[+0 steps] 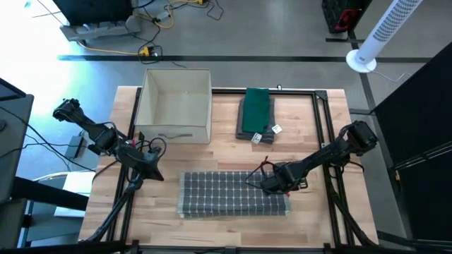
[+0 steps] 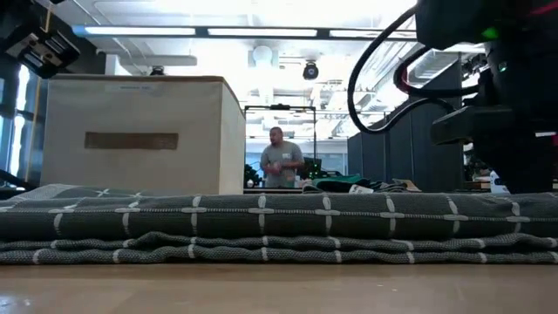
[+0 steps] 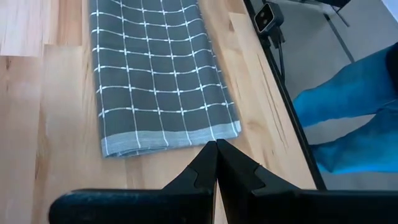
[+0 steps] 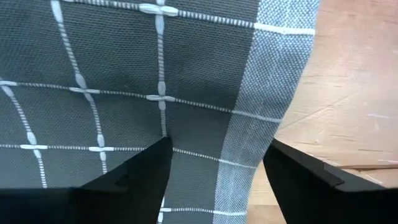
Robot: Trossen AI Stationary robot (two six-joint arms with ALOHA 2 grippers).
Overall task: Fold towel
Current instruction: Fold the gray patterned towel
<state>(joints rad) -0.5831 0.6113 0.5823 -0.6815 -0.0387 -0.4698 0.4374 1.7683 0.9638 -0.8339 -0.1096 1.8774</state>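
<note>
The grey checked towel (image 1: pixel 233 195) lies folded into a long strip near the front of the counter (image 1: pixel 311 219). The right pincer (image 1: pixel 272 185) sits low over its right end with its fingers spread wide across the hem, likely placed to grip that edge. The left pincer (image 1: pixel 152 171) waits pinched shut just beside the towel's left end; no writing can be read anywhere.

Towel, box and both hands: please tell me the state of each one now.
Grey checked towel: folded in layers, lying flat on the table.
Beige box: open at the top.
Green cloth: folded, behind the towel.
Left hand: shut, holding nothing, beside the towel.
Right hand: open, over the towel's edge.
</note>
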